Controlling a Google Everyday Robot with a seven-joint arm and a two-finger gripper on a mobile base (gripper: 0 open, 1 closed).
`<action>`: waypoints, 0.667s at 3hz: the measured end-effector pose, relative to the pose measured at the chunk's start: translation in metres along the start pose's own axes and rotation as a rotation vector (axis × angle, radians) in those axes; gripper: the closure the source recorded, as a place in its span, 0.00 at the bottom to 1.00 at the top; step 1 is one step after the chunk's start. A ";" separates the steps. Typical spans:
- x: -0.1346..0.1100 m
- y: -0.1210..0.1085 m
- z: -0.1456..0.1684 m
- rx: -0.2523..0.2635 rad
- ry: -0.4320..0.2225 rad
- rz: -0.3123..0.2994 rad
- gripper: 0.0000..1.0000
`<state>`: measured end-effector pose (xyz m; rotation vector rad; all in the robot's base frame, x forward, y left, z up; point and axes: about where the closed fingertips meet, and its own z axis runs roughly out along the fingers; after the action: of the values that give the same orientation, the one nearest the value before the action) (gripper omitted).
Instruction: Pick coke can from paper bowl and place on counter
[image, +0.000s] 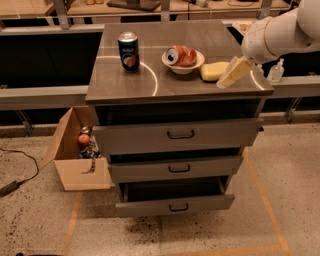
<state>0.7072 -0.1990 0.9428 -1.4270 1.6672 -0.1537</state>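
The red-orange coke can (182, 55) lies on its side in the white paper bowl (183, 66), silver end facing left, near the back middle of the grey metal counter (165, 82). My gripper (231, 75) hangs from the white arm (280, 32) at the counter's right side, over its front right part. It is to the right of the bowl and just beside the yellow sponge (214, 70). It holds nothing that I can see.
A taller dark blue can (128, 51) stands upright at the counter's left. Three drawers (180, 135) below stand slightly pulled out. An open cardboard box (77, 152) with items sits on the floor at the left. A clear bottle (276, 70) stands on the ledge at the right.
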 end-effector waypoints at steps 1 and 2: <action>-0.010 0.000 0.022 0.025 -0.023 -0.046 0.00; -0.019 -0.018 0.045 0.093 -0.054 -0.091 0.00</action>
<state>0.7490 -0.1689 0.9381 -1.4253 1.5332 -0.2385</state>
